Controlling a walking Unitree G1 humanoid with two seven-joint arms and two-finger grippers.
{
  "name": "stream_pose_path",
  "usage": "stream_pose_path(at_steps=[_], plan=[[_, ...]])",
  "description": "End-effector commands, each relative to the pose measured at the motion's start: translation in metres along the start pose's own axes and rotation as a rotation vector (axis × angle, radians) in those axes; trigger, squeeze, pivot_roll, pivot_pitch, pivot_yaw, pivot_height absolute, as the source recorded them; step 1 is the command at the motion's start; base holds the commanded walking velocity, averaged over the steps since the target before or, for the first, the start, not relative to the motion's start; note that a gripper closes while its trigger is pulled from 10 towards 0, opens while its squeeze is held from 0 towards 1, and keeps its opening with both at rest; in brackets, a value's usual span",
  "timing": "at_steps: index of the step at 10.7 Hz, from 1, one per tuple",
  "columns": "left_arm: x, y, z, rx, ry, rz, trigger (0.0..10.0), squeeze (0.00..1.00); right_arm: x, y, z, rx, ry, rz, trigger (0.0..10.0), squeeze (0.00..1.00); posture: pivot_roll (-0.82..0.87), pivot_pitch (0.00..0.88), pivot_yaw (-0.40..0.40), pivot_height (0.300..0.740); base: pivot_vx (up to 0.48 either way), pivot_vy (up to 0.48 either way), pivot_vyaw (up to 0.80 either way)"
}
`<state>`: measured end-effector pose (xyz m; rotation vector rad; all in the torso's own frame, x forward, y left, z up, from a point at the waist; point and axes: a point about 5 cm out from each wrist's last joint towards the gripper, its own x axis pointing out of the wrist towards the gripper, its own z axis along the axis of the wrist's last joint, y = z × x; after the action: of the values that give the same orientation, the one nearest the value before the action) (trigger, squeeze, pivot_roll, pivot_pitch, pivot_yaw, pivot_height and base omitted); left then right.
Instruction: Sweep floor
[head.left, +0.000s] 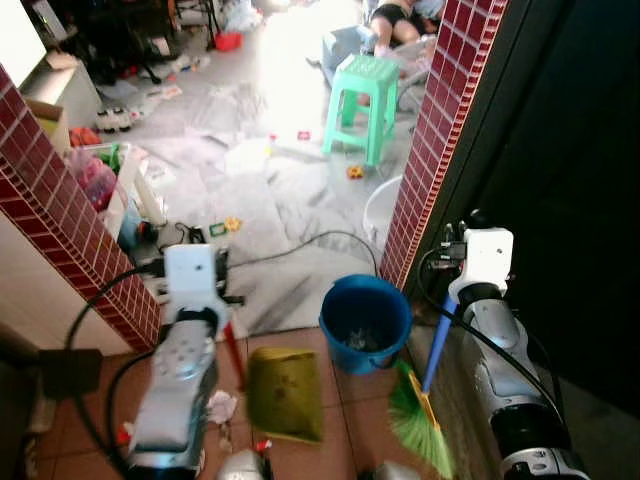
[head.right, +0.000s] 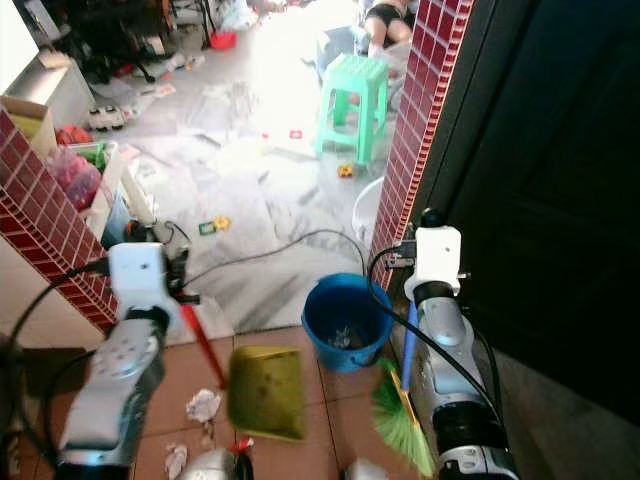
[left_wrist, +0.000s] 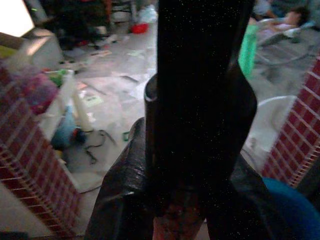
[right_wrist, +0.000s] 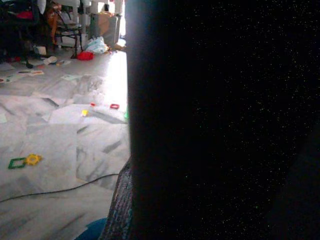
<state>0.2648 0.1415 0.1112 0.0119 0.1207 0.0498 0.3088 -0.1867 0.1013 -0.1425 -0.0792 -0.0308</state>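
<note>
Green broom (head.left: 420, 420) hangs from the right pincer (head.left: 443, 330), clamped on its blue handle; the left pincer (head.left: 228, 335) clamps the dustpan (head.left: 283, 392). Crumpled paper (head.right: 203, 404) lies near left on the floor. A wide stroke risks tipping the bucket (head.left: 365, 322) or snagging the cable (head.left: 300, 245).

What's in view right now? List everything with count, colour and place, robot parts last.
dustpan: one, olive-yellow, red handle, on terracotta tiles, held by the left arm
broom: one, green bristles, blue handle, right of the bucket
bucket: one, blue, at the tile edge, debris inside
crumpled paper: two, white, left of dustpan
stool: one, green, on the marble floor beyond
cable: one, black, across the marble
brick pillars: two, red, either side
left end effector: black, shut on the dustpan handle
right end effector: black, dark close-up, shut on the broom handle
</note>
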Motion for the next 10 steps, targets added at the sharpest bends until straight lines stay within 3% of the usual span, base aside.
stream_pose_path(at_steps=[1,10], plan=[[0.0028,-0.0012,0.0130,0.000,-0.075,-0.002,10.0,0.00,-0.0008,0.0037,0.0014,0.014,0.001,0.007,10.0,0.00,-0.08,0.000,0.040,0.740,-0.326,0.000,0.00],[0.0076,-0.0015,0.0125,0.005,-0.092,0.007,10.0,0.00,-0.0011,0.0035,0.0043,0.008,0.000,0.010,10.0,0.00,-0.08,0.000,0.046,0.740,-0.338,0.000,0.00]])
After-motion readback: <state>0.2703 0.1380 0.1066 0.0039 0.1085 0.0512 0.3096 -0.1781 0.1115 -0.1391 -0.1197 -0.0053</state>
